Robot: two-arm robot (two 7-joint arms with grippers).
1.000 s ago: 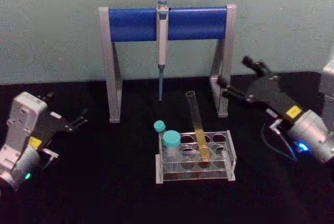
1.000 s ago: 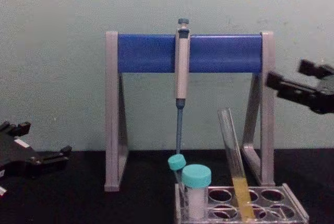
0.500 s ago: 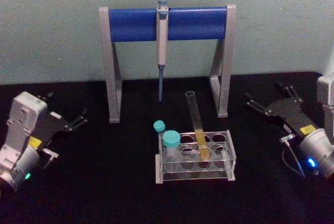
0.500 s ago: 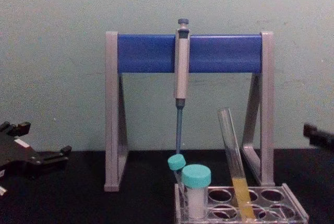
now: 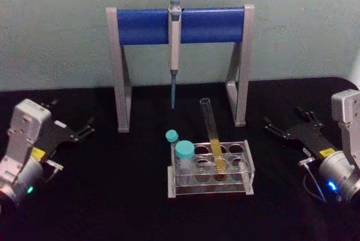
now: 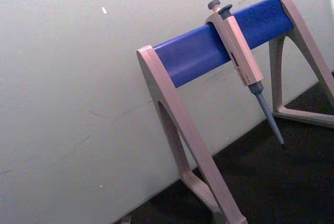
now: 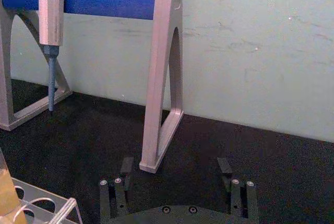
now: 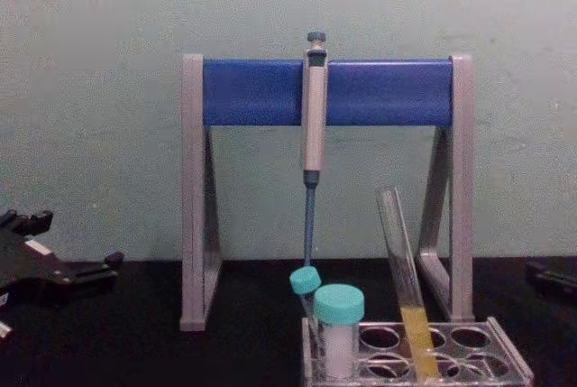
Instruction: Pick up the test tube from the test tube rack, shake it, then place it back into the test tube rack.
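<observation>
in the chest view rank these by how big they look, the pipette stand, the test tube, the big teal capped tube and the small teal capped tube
1. pipette stand, by far the largest
2. test tube, tall and slim
3. big teal-capped tube
4. small teal-capped tube, mostly hidden behind the bigger one, so its full size is unsure

right gripper [image 5: 286, 128] open, low over table; test tube [image 5: 212, 133] well to its left, leaning in test tube rack [image 5: 211, 169] | left gripper [image 5: 79, 130] open; rack well to its right
</observation>
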